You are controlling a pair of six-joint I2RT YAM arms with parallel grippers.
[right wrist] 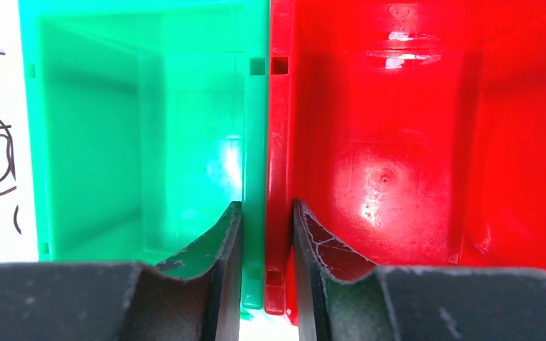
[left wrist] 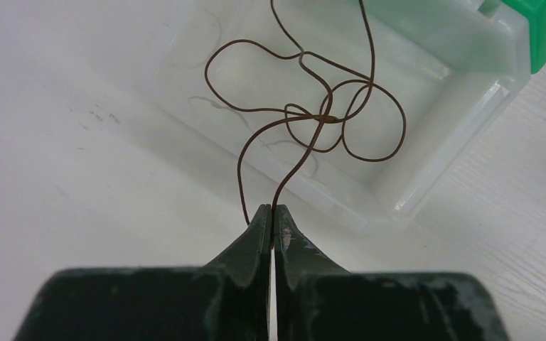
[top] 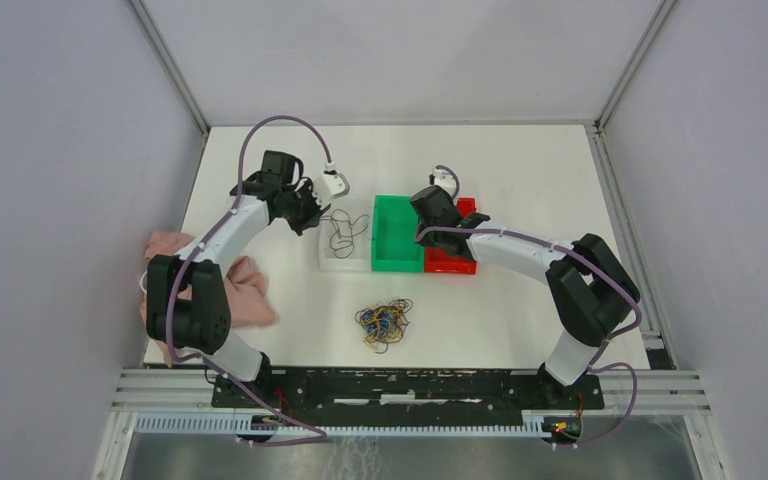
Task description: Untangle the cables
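Grip on the left: your left gripper has its fingers pressed together on the brown cable, pinching two runs of it at the very tips. The pinch sits just outside the near wall of the clear tray. The rest of that cable lies looped inside the tray, with its loops crossing at one tight spot near the middle.

Recommendation for this step:
- The hold is at the fingertips only, so I judge a quick pull likely to slip it. Move slowly.
- Draw the cable along its own line and watch the crossing. If the loops tighten there, stop and take hold closer to it.
- Keep the strand from dragging on the tray wall, since a light tray may ride up or slide.

Surroundings, left to right:
- A pink cloth lies by the left arm's base, well apart from the work.
- The main tangle of cables, with yellow-orange and blue strands showing, sits on the tabletop nearer the arm bases than the tray and is not held.
- The green bin stands beside the tray, and the red bin adjoins it. Both look empty.
- Your right gripper has its fingers partly apart astride the twin wall where the two bins meet, and they appear to clamp it.

Obstruction: the left arm's swing towards the tangle looks unobstructed, and the right arm is occupied at the bins.
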